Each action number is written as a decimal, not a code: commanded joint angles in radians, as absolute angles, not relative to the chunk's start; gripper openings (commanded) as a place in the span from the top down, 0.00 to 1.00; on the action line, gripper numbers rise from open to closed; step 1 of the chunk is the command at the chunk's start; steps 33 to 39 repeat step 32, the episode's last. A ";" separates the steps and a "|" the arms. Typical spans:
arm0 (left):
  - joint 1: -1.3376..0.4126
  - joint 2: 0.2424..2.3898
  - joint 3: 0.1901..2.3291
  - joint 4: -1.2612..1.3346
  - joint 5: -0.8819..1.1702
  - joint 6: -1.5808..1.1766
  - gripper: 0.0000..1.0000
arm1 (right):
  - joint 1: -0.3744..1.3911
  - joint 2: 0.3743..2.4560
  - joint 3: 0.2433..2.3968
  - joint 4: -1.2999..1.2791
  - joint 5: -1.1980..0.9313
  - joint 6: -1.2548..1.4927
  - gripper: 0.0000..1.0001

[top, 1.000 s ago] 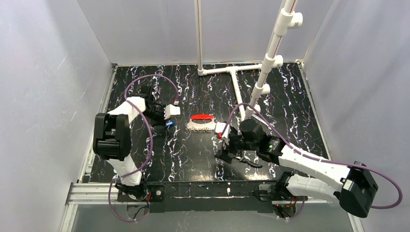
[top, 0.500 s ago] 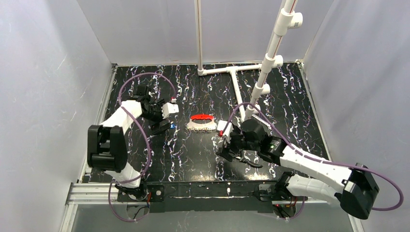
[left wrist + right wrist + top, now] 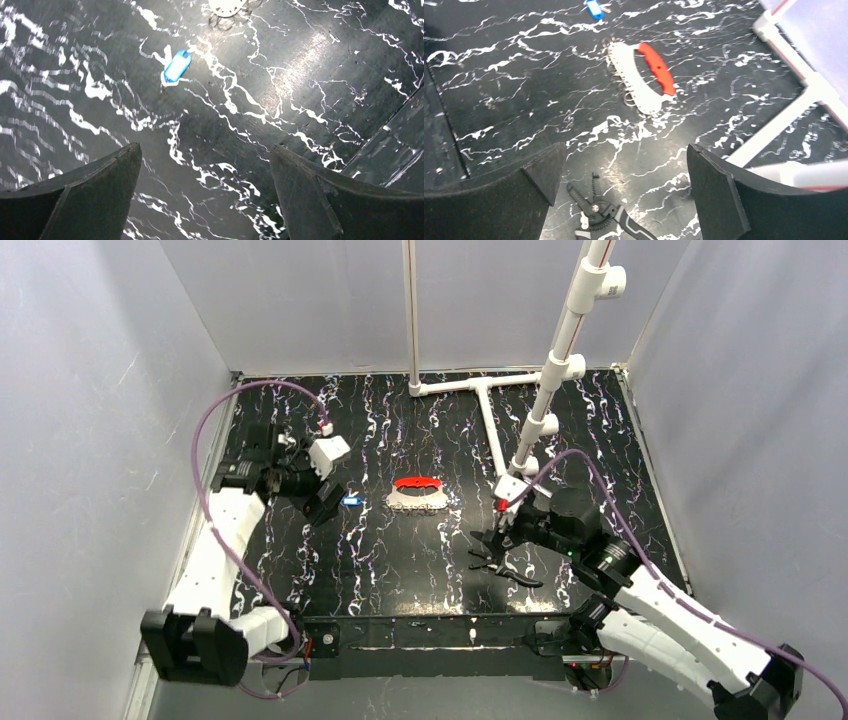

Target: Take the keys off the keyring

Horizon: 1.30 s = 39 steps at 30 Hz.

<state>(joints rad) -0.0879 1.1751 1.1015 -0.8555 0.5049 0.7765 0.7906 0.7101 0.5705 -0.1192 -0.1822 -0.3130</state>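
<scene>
The red keyring (image 3: 418, 482) lies mid-table with a pale curved plate edged with small metal rings on its near side. In the right wrist view the keyring's red handle spans the pale plate. A small blue-headed key (image 3: 351, 501) lies alone on the table to its left, also in the left wrist view (image 3: 177, 66) and the right wrist view (image 3: 594, 8). My left gripper (image 3: 322, 485) hangs open just left of it, nothing between its fingers (image 3: 205, 150). My right gripper (image 3: 492, 540) is open and empty (image 3: 624, 150), right of and nearer than the keyring.
Black-handled pliers (image 3: 510, 573) lie on the table under the right gripper, also seen at the bottom of the right wrist view (image 3: 604, 215). A white pipe frame (image 3: 487, 410) stands at the back right, its post close to the right arm. Grey walls enclose the table.
The left gripper has opened and let go of the blue-headed key, which now lies on the table; that arm has risen. The right gripper has risen and moved a little right and toward the far side.
</scene>
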 commanded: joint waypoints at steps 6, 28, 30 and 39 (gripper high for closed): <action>-0.084 0.751 0.904 -0.821 0.290 0.506 0.02 | 0.618 0.485 0.526 -0.142 -0.225 -0.249 0.02; -0.084 0.103 0.641 -0.657 -0.043 0.334 0.02 | 0.209 0.057 0.560 -0.334 -0.082 -0.153 0.02; -0.084 0.076 0.629 -0.642 -0.057 0.326 0.02 | 0.201 0.045 0.563 -0.334 -0.061 -0.149 0.02; -0.084 0.056 0.618 -0.629 -0.078 0.319 0.02 | 0.195 0.038 0.564 -0.333 -0.051 -0.144 0.02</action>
